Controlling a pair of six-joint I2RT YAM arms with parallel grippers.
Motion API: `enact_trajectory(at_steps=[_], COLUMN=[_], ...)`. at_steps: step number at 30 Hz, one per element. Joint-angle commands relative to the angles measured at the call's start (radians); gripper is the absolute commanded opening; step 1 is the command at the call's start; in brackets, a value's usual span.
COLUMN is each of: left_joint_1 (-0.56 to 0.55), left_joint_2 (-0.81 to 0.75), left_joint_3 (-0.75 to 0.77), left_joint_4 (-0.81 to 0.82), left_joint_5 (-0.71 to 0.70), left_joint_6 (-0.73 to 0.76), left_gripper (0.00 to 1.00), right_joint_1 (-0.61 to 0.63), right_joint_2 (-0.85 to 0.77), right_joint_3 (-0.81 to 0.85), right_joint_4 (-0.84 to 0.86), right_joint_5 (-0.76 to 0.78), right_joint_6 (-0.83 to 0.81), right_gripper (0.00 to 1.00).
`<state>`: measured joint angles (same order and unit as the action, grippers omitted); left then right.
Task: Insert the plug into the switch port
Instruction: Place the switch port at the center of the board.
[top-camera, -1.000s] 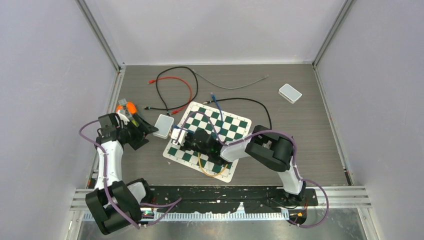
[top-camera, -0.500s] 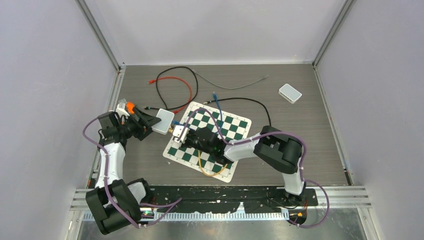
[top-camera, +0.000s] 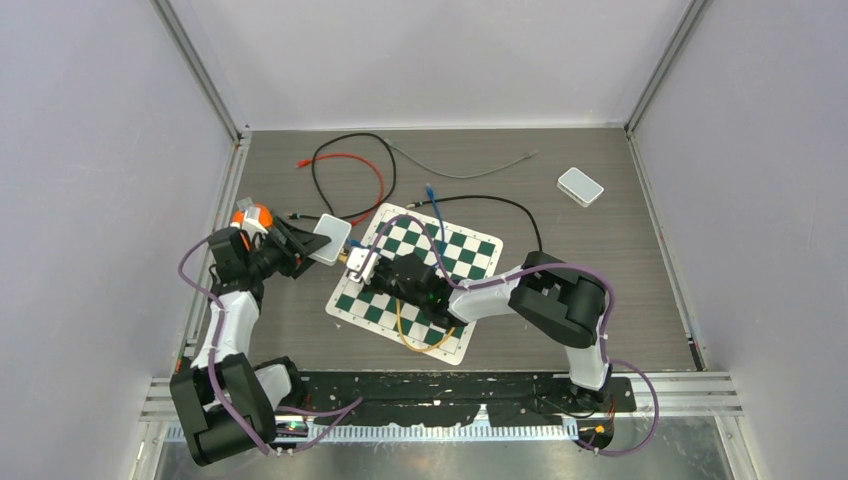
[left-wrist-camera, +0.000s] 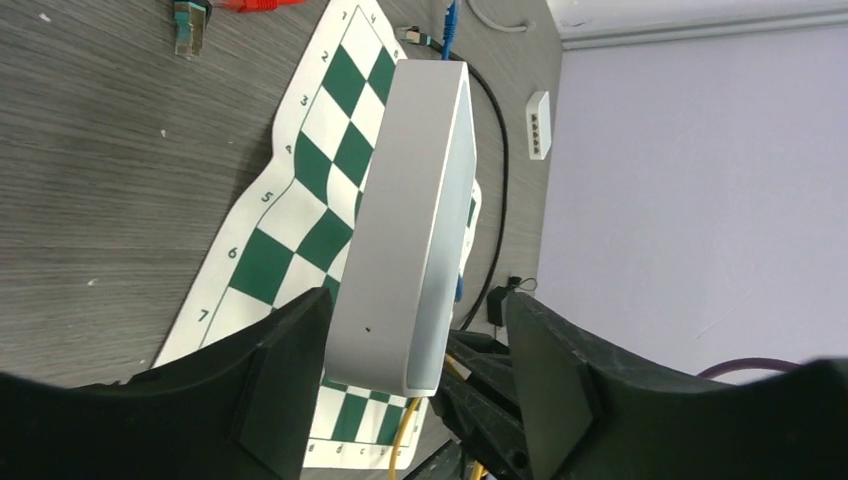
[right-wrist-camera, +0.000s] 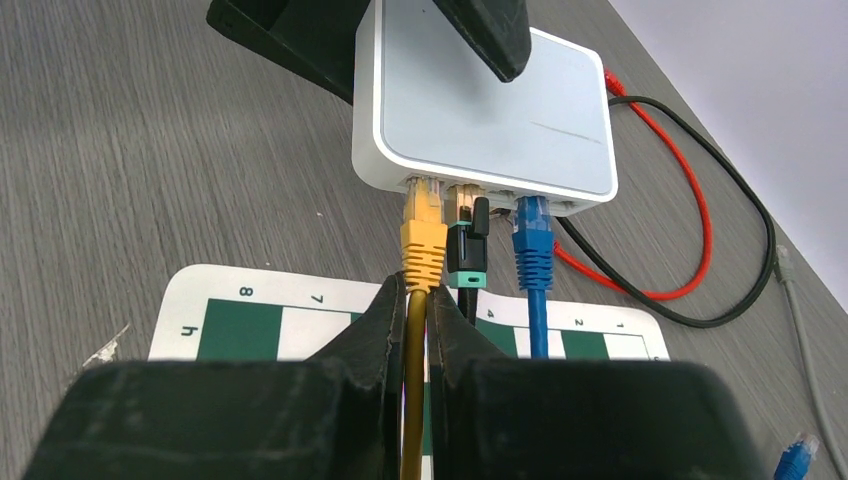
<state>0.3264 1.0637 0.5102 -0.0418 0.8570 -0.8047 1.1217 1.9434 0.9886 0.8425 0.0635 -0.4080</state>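
The white switch (top-camera: 331, 237) sits at the chessboard mat's left corner and shows in the left wrist view (left-wrist-camera: 400, 220) and the right wrist view (right-wrist-camera: 480, 110). My left gripper (top-camera: 305, 245) straddles its left end (left-wrist-camera: 418, 300). One finger touches its underside. The other finger stands a little off its top face. My right gripper (top-camera: 352, 260) is shut (right-wrist-camera: 422, 300) on the yellow cable just behind the yellow plug (right-wrist-camera: 424, 240). The plug's tip sits in the switch's leftmost port. A black plug with a teal end (right-wrist-camera: 467, 250) and a blue plug (right-wrist-camera: 532, 245) sit in the ports beside it.
The green-and-white chessboard mat (top-camera: 450, 260) lies mid-table under my right arm. Red (top-camera: 350, 160), black (top-camera: 340, 140), grey (top-camera: 460, 165) and blue (top-camera: 432, 205) cables lie behind it. A second white switch (top-camera: 580, 186) rests at the back right. A loose teal plug (left-wrist-camera: 190, 25) lies near the mat.
My left gripper has swung right and come around the switch's left end. The switch has shifted slightly toward the back. My right gripper has risen a little with the yellow plug.
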Motion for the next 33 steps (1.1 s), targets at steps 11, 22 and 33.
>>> enact_trajectory(at_steps=[11, 22, 33], left_joint_1=[-0.034, -0.132, -0.193], left_joint_2=[0.0, 0.057, 0.07], left_joint_3=[-0.052, -0.059, -0.106], left_joint_4=[0.22, 0.212, 0.084], left_joint_5=[0.084, 0.14, 0.121], left_joint_6=[-0.198, -0.147, -0.022], left_gripper=[0.0, 0.0, 0.0], right_joint_1=[0.0, 0.0, -0.016], right_joint_2=[-0.082, -0.047, -0.028], right_joint_3=[0.011, 0.109, 0.215], right_joint_4=[0.152, 0.096, 0.056], right_joint_5=[-0.039, -0.074, -0.019], right_joint_6=[0.024, 0.007, -0.002], right_gripper=[0.05, 0.05, 0.05])
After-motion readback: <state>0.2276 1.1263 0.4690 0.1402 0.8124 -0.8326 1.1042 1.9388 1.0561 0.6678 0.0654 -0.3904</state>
